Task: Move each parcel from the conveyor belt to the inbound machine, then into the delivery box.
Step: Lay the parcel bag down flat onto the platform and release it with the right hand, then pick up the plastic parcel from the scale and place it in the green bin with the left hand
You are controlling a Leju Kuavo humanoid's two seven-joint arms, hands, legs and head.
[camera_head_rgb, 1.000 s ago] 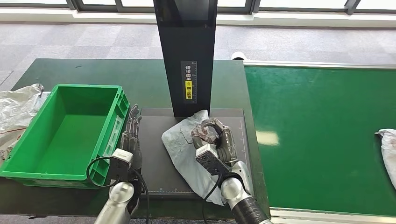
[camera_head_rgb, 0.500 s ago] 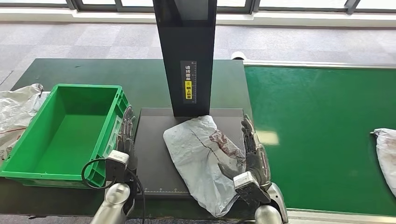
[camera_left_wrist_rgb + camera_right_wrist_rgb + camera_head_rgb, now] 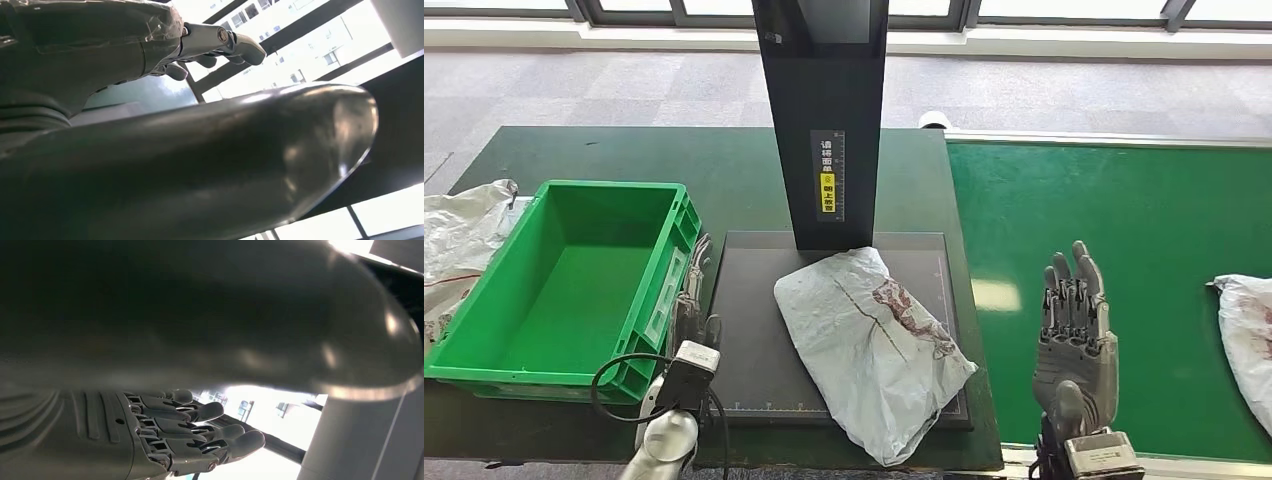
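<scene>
A crumpled grey parcel [image 3: 872, 335] with a dark red mark lies on the black plate of the inbound machine [image 3: 754, 350], its near corner hanging over the plate's front edge. My right hand [image 3: 1076, 330] is raised over the green conveyor belt [image 3: 1124, 230], fingers straight and apart, holding nothing; the same hand [image 3: 190, 435] appears in the right wrist view. My left hand [image 3: 692, 300] sits low between the green delivery box [image 3: 574, 285] and the plate, fingers extended and empty. A second parcel [image 3: 1249, 340] lies at the belt's right edge.
The machine's black upright column [image 3: 824, 120] stands behind the plate. A crumpled white bag [image 3: 459, 240] lies left of the box. A black cable [image 3: 624, 385] loops by my left wrist. The dark green table reaches back to a carpeted floor.
My right hand let go of the grey parcel, opened and swung right over the belt. The parcel now lies flat on the plate. The second parcel came further in from the right.
</scene>
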